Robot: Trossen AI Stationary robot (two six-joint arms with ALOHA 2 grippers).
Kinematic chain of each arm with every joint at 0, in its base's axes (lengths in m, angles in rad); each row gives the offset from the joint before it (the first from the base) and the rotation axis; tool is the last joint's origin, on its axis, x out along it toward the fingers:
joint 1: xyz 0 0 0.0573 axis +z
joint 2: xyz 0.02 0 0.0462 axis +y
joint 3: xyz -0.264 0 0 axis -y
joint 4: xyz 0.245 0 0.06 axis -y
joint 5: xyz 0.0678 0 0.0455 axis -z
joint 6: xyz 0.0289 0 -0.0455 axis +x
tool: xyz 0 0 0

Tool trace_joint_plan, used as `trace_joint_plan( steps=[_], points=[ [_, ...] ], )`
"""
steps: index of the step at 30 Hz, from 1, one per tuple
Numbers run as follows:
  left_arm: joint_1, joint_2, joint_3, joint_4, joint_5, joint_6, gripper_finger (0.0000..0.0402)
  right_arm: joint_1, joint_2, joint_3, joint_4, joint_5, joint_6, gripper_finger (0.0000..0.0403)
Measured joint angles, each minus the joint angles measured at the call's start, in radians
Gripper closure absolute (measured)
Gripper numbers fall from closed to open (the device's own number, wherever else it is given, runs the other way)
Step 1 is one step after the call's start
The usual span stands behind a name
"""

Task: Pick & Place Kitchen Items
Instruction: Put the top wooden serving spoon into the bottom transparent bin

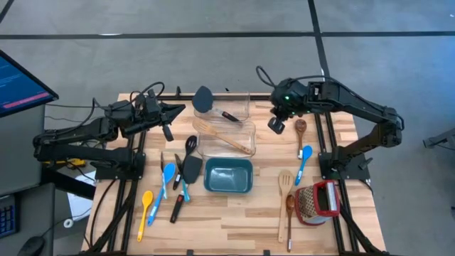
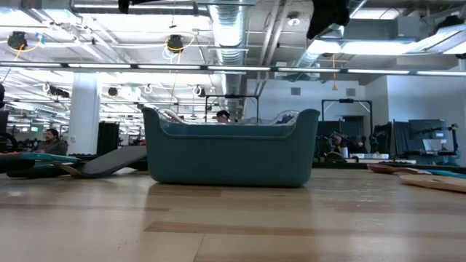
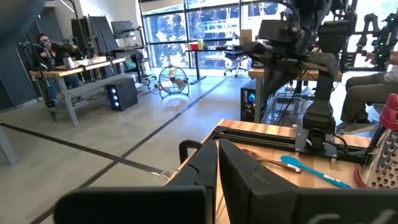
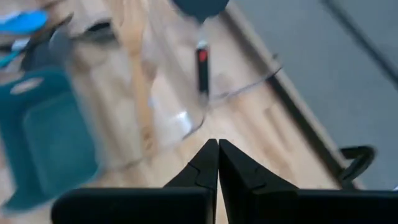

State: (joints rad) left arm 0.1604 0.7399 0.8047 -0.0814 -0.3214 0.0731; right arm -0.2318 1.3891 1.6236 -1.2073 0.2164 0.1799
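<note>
The right gripper (image 1: 276,126) hung above the far side of the desk (image 1: 234,220), just right of the clear containers (image 1: 226,126), its jaws pressed together with nothing between them. The left gripper (image 1: 168,132) sat raised at the far left corner, jaws likewise pressed together and empty.

In the nearer clear container lay a pale slotted spatula (image 1: 222,135), and in a second one behind it a black spatula (image 1: 210,102) whose blade leaned out over the left end. Just in front of them stood the teal tub (image 1: 228,175).

Left of the tub was a crowded cluster: a black ladle (image 1: 186,153), a black turner (image 1: 186,181), two blue spoons (image 1: 162,186) and a yellow spoon (image 1: 144,210) nearest the left edge. To the right, a brown wooden spoon (image 1: 301,129) and another blue spoon (image 1: 304,162) lay close by the right arm's base. Nearer the front were a second slotted spatula (image 1: 284,199), a dark wooden spoon (image 1: 290,220) and a red-handled grater (image 1: 318,202) by the right edge.

The front middle of the desk, ahead of the tub, was bare wood.
</note>
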Motion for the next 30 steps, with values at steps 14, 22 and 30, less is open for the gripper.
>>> trace_joint_plan(
  steps=[14,22,30],
  points=[
    [0.0,0.0,0.0,0.003,0.003,-0.003,0.0398,-0.014,-0.009,0.0,0.0,-0.061,0.159,0.0402],
    [0.0,0.0,0.0,0.003,0.003,-0.003,0.0398,-0.035,-0.01,0.0,-0.018,-0.045,0.361,0.0402],
    [0.0,0.0,0.0,0.002,-0.002,-0.003,0.0398,-0.086,-0.01,0.0,-0.131,0.05,0.54,0.0403]
  ],
)
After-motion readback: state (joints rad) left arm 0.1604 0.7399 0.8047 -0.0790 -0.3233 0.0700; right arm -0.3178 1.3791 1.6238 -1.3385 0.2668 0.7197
